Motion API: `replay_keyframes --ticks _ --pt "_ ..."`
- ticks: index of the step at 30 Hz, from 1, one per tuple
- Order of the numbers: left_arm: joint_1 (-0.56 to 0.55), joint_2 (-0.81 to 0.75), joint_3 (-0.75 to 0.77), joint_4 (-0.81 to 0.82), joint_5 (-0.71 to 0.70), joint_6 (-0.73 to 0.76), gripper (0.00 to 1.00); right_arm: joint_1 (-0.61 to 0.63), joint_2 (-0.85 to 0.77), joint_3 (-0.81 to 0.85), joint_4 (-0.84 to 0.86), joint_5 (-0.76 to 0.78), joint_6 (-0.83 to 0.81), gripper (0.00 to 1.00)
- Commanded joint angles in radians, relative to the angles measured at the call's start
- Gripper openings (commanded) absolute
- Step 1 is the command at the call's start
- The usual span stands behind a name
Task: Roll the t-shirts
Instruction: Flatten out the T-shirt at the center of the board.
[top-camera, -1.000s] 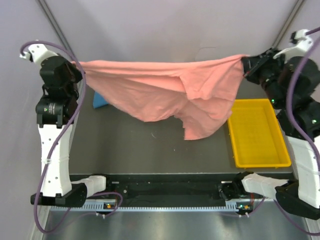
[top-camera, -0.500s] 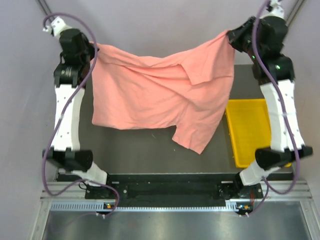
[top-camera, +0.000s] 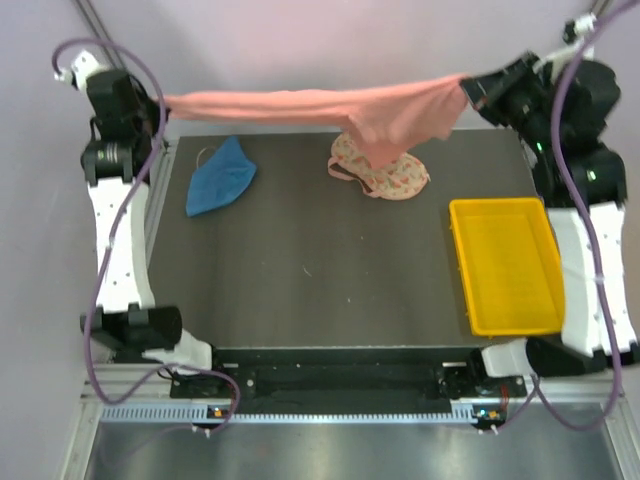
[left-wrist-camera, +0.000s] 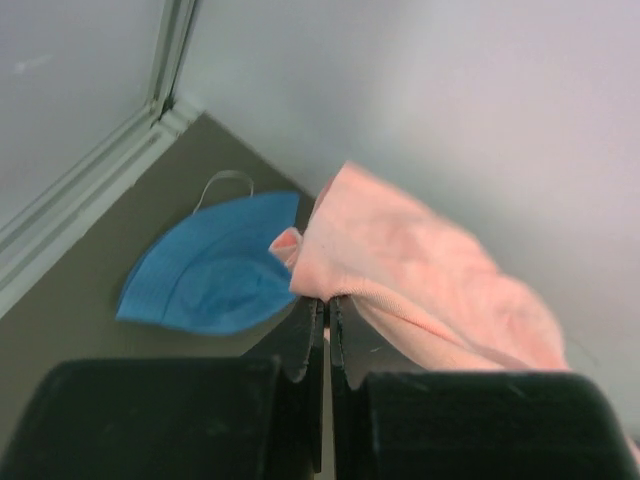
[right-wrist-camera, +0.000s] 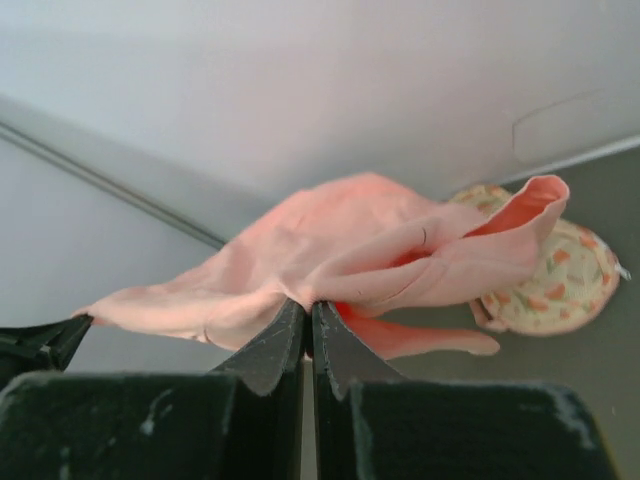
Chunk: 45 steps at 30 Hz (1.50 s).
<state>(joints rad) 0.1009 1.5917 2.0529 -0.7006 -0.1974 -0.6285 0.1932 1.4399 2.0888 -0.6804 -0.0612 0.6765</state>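
The salmon-pink t-shirt hangs stretched in the air across the far edge of the table, sagging at its right end. My left gripper is shut on its left corner, and my right gripper is shut on its right corner. A blue hat lies on the table at the far left, also seen below the cloth. A peach floral-print hat lies at the far middle, partly behind the pink cloth.
A yellow tray stands on the right side of the dark table. Grey walls close the back and sides. Both arm bases sit at the near edge.
Both arms swung the pink t-shirt down over the table and then back up and away to the far edge. It now hangs as a narrow taut band, uncovering the blue and floral hats.
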Motion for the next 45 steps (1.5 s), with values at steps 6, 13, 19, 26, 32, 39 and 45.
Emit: replay_keyframes --ticks 6,13,19,26,32,39,45 --pt "-0.001 -0.328 -0.790 0.122 0.036 0.000 0.00 -0.011 -0.257 -0.794 0.106 -0.087 0.038 0.00" --pt "0.017 -0.265 -1.180 0.224 0.157 -0.073 0.51 -0.011 -0.141 -1.107 0.225 -0.092 -0.023 0.41" --pt "0.020 -0.397 -1.215 0.103 0.030 -0.069 0.69 0.014 -0.317 -1.196 0.134 -0.037 -0.069 0.64" --pt "0.037 -0.429 -1.318 0.118 -0.011 -0.135 0.52 0.109 -0.565 -1.394 0.101 -0.019 0.001 0.63" --pt "0.039 -0.323 -1.300 0.197 -0.017 -0.137 0.48 0.212 -0.622 -1.527 0.146 0.018 0.073 0.61" --pt "0.034 -0.133 -1.120 0.181 -0.019 -0.082 0.38 0.218 -0.609 -1.598 0.199 0.041 0.061 0.60" --pt "0.025 -0.084 -1.093 0.164 -0.051 -0.079 0.35 0.216 -0.561 -1.606 0.249 0.040 0.054 0.61"
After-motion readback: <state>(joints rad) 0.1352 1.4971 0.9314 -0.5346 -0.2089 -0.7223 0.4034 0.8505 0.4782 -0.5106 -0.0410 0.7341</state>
